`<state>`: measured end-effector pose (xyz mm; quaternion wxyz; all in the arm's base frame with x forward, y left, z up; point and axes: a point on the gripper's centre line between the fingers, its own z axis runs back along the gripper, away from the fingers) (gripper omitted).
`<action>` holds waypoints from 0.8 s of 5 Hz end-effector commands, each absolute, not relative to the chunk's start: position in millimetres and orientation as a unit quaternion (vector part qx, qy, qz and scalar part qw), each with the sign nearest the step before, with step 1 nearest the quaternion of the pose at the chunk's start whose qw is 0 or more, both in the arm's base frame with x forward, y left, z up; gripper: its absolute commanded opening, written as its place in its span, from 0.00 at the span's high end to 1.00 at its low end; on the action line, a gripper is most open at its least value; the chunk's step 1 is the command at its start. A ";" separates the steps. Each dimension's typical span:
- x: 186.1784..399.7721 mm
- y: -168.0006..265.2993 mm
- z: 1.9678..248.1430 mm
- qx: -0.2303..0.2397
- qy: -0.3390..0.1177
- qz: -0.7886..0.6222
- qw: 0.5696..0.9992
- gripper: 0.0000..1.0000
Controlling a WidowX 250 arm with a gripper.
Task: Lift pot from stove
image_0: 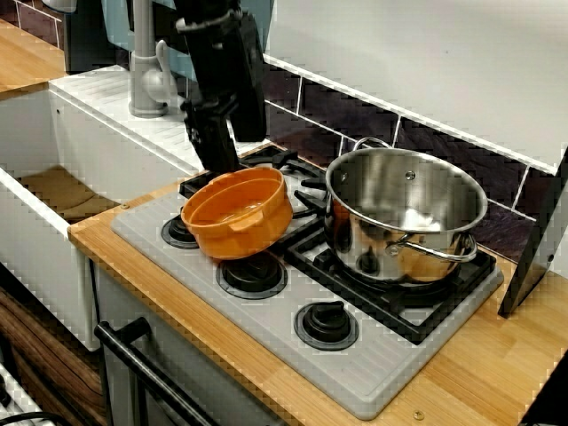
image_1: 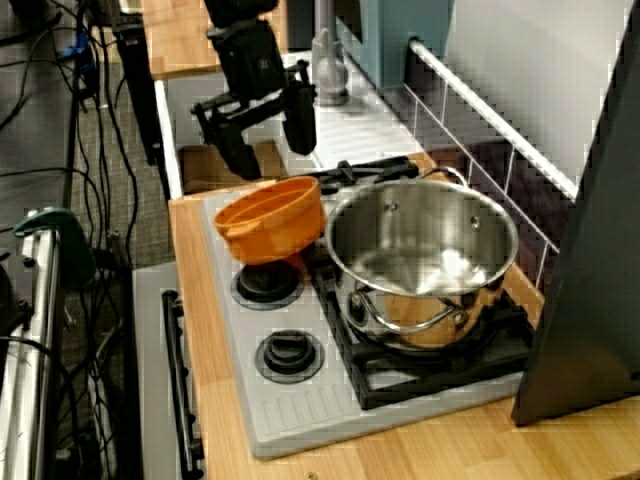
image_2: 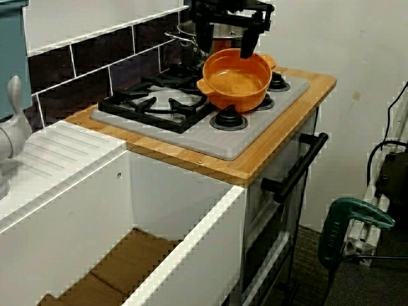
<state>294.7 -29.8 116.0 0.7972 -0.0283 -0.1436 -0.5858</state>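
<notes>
The black robot arm reaches down from above, its wrist tilted. Its black two-fingered gripper (image_1: 262, 135) points downward, the fingers (image_1: 299, 118) spread apart in the air, clear of the pot's rim.

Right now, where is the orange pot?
The orange pot rests tilted on the stove's front knobs. The steel pot is right beside it, and the sink is on its other side.
</notes>
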 end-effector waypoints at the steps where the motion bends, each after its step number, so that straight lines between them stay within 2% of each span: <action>1: 311.3 -35.3 127.3 -0.024 -0.156 -0.580 0.799 0.00; 3: 329.1 -37.0 122.8 -0.027 -0.153 -0.573 0.805 0.00; 4: 330.6 -37.9 116.1 -0.024 -0.150 -0.574 0.805 0.00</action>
